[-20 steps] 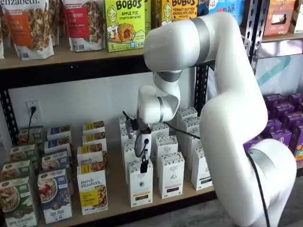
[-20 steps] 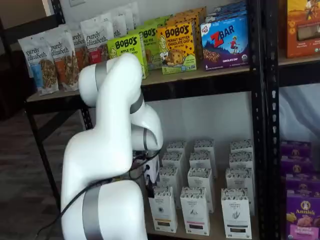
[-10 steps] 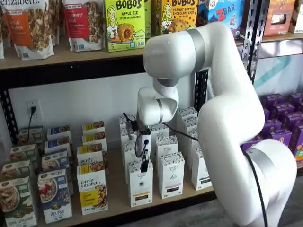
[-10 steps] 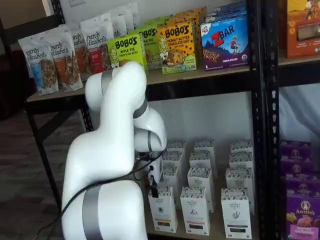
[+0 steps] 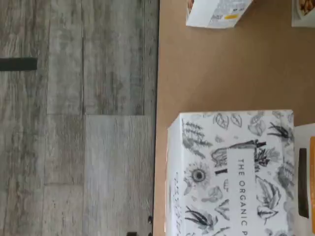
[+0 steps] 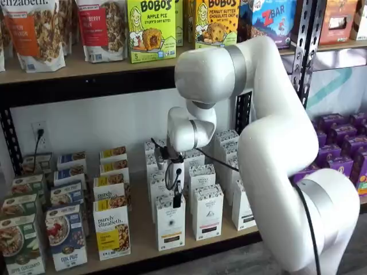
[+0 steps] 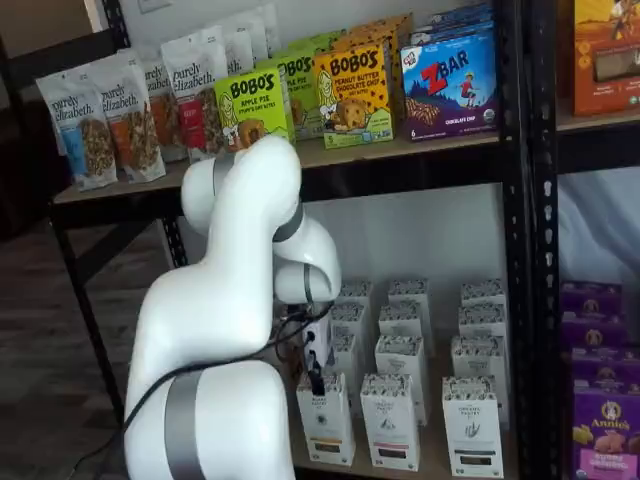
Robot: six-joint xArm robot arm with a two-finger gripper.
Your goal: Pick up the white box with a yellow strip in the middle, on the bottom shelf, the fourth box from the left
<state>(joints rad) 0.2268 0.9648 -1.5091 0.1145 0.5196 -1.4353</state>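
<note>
Hand [image 6: 177, 200] above front-row box [image 6: 170, 224]

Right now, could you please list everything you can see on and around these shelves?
white box with a yellow strip: one, white, front of bottom shelf, under the gripper
white cartons with black strips: several, white, beside it
purely elizabeth cartons: several, white and yellow, left end
purely elizabeth bags: several, upper shelf
BOBO'S boxes: green and yellow, upper shelf
ZBAR boxes: several, blue, upper shelf
purple boxes: several, neighbouring rack
wall outlet: one, white
gripper: black fingers at the box's top, gap not discernible
</note>
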